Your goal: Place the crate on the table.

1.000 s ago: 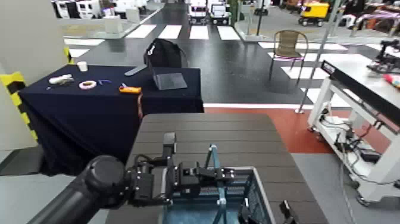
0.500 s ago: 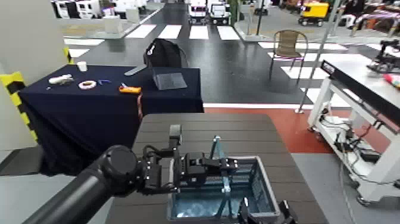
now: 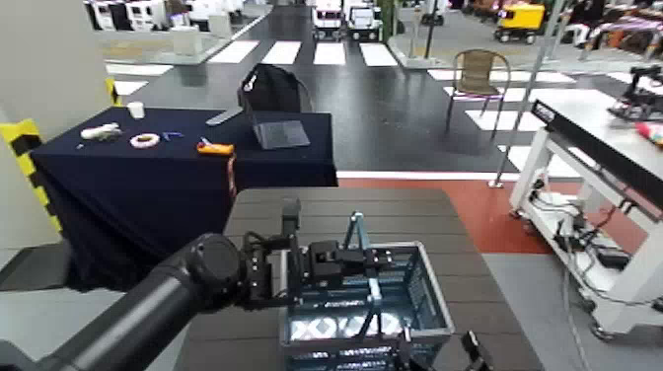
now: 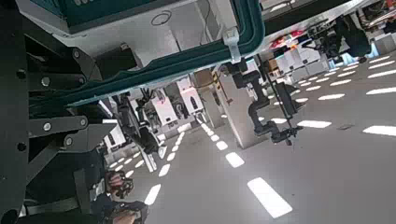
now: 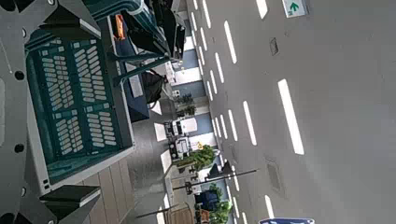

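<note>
You needed to settle the crate (image 3: 434,296) level on the tabletop (image 3: 335,209); left tool (image 3: 376,259) clamped its handle (image 3: 356,229); right tool (image 3: 438,345) stood apart near the rim.

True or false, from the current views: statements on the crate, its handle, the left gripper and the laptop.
1. The left gripper is shut on the crate's handle. True.
2. The crate is upside down. False: its open top faces up.
3. The crate's rim is bright yellow. False: it is grey.
4. The laptop sits on the navy-draped table. True.
5. The wicker chair stands on the slatted table. False: the chair is on the floor beyond.
</note>
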Available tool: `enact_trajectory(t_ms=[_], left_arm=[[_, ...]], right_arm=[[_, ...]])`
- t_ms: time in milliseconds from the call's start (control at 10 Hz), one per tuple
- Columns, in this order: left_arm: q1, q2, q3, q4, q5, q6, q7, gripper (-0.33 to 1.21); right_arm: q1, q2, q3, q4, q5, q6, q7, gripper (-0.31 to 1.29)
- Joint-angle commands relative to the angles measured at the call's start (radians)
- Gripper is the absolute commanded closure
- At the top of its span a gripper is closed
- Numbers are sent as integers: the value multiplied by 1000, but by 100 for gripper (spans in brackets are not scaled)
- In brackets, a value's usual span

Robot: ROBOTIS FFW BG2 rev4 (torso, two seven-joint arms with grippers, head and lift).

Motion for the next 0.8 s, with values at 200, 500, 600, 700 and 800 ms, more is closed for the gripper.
enact_trajectory(t_ms=[200,500,600,700,800], left_arm=[[-20,-26,23,54,-73,-58,-3,120],[-27,-30,32,65,-99,-73,-6,120],[-27,-32,29,65,-97,-73,-7,120],[-27,-32,29,65,-97,-73,-9,107],[-27,-32,29,67,-97,-75,-9,107]], right_arm=[[-2,0,5,2,-1,-1,0,13],[-2,2,5,2,-3,-4,0,13],[-2,2,5,2,-3,-4,0,13],[-2,2,5,2,-3,-5,1,13],[-2,2,5,2,-3,-7,0,13]])
